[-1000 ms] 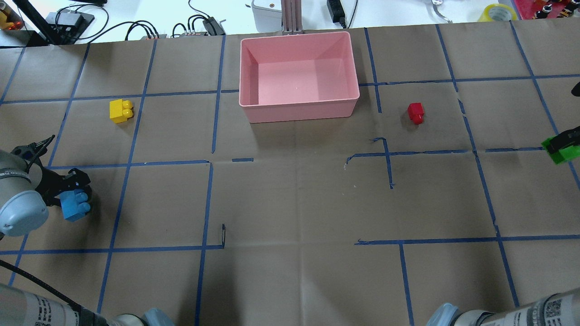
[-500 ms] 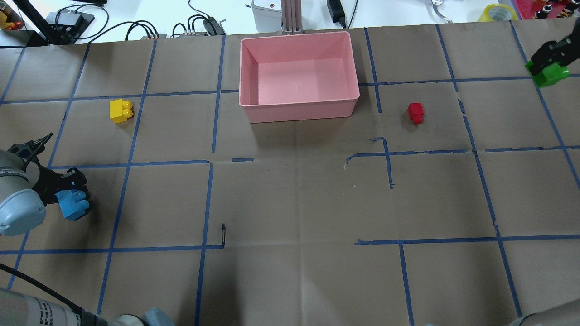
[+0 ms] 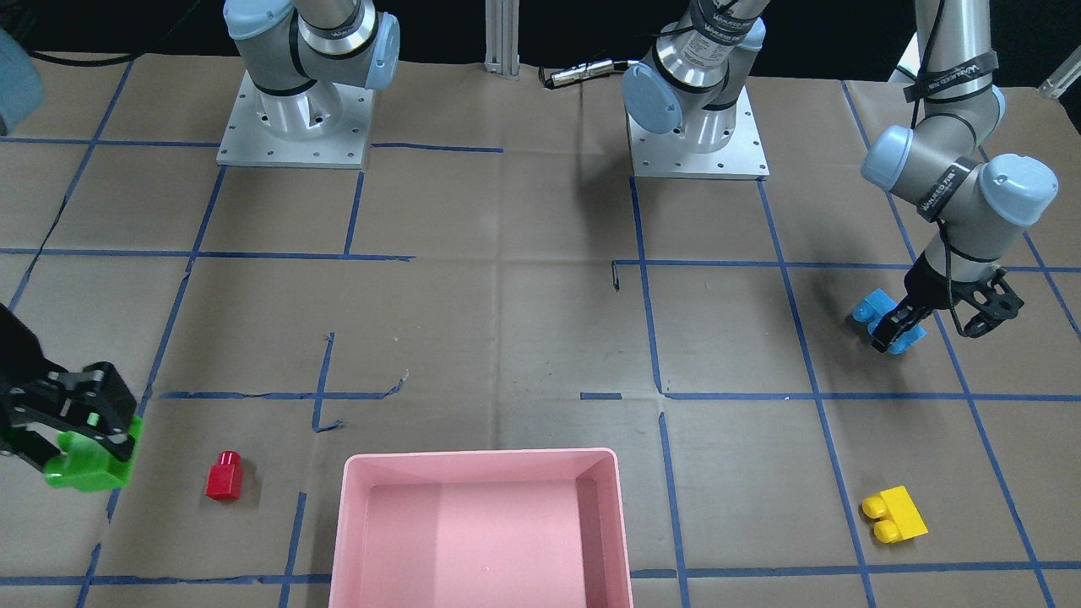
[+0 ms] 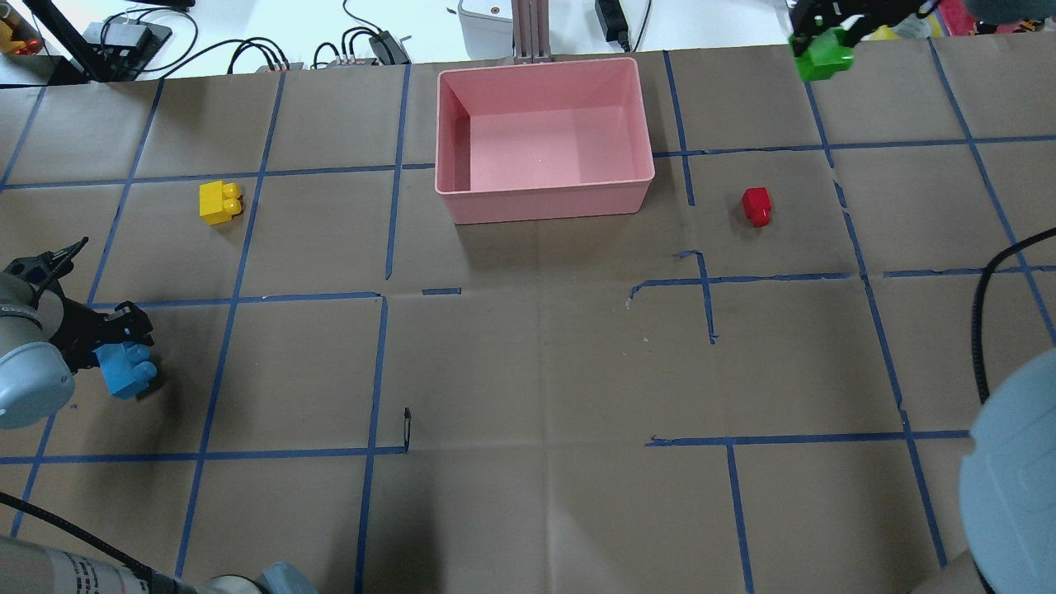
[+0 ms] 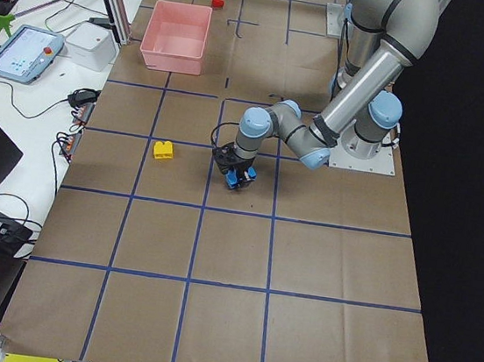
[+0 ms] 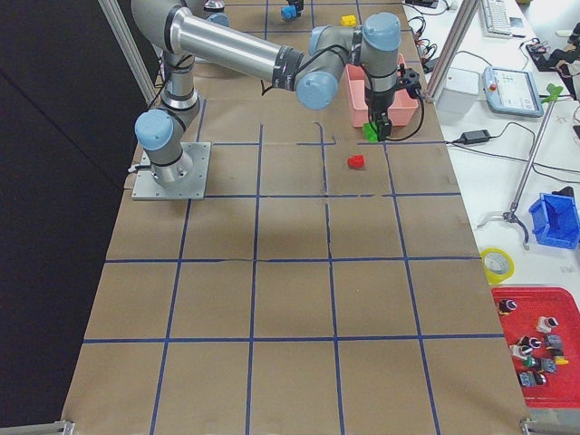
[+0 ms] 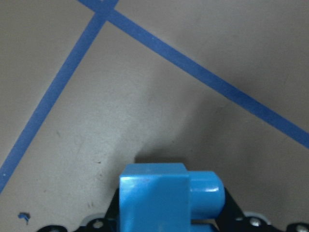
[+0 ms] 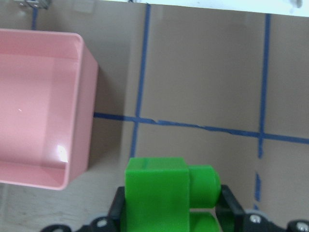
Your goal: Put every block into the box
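Note:
The pink box (image 4: 544, 202) stands at the table's far middle, empty; it also shows in the front view (image 3: 481, 458). My right gripper (image 4: 818, 41) is shut on the green block (image 4: 822, 62), held high to the right of the box; the right wrist view shows the green block (image 8: 157, 193) beside the box's corner (image 8: 84, 111). My left gripper (image 4: 111, 351) is shut on the blue block (image 4: 125, 373), low over the table at the left; the left wrist view shows it too (image 7: 154, 198). The yellow block (image 4: 220, 201) lies left of the box. The red block (image 4: 756, 205) lies right of it.
Cables and devices (image 4: 363, 45) lie beyond the table's far edge, with a metal post (image 4: 528, 29) right behind the box. My right arm's elbow (image 4: 1015, 470) hangs over the near right corner. Blue tape lines grid the brown table.
My right gripper has carried the green block from the table's right edge to the far side and leftward, nearer the box. My left gripper with the blue block has risen slightly.

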`<state>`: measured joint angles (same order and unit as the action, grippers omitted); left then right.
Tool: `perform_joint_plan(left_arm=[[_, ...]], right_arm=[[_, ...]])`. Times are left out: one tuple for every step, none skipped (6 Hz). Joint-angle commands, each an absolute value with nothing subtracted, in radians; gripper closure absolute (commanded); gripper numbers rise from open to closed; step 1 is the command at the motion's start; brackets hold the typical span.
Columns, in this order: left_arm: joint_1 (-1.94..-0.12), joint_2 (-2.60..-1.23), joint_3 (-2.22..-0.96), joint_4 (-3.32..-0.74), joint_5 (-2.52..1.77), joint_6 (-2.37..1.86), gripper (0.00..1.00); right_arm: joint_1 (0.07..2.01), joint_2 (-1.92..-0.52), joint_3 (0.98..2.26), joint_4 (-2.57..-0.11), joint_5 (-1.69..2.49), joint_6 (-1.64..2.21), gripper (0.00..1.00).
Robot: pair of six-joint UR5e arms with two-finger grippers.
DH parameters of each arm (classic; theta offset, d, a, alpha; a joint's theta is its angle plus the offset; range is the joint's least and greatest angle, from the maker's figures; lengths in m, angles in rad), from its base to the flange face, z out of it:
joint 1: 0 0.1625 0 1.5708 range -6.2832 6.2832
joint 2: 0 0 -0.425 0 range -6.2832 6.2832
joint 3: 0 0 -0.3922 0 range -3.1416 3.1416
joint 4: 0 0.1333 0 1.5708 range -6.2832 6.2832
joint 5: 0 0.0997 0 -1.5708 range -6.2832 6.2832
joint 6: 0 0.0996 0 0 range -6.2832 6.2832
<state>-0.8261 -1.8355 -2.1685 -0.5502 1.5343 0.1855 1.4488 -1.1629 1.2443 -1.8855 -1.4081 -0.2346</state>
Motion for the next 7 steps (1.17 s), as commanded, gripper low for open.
perform_joint_plan(left_arm=[[-0.837, -1.792, -2.137, -0.573, 1.534, 0.186, 0.89], [-0.844, -1.767, -2.035, -0.715, 1.531, 0.190, 0.90], [-0.885, -1.737, -1.872, -0.976, 1.514, 0.193, 0.90], [-0.953, -1.730, -1.677, -1.238, 1.511, 0.193, 0.90], [-1.000, -1.742, -1.540, -1.399, 1.512, 0.192, 0.90], [-1.050, -1.744, -1.463, -1.464, 1.514, 0.192, 0.89], [-1.119, -1.747, -1.435, -1.468, 1.513, 0.192, 0.89]], right_arm=[[1.660, -0.990, 1.108, -2.007, -1.356, 0.011, 0.95], [1.731, -0.900, 1.056, -2.075, -1.347, 0.084, 0.94], [1.767, -0.855, 1.064, -2.161, -1.351, 0.089, 0.90], [1.772, -0.848, 1.060, -2.166, -1.348, 0.089, 0.21], [1.772, -0.850, 1.054, -2.180, -1.357, 0.092, 0.01], [1.772, -0.853, 1.063, -2.178, -1.361, 0.091, 0.00], [1.770, -0.856, 1.069, -2.177, -1.364, 0.078, 0.00]])
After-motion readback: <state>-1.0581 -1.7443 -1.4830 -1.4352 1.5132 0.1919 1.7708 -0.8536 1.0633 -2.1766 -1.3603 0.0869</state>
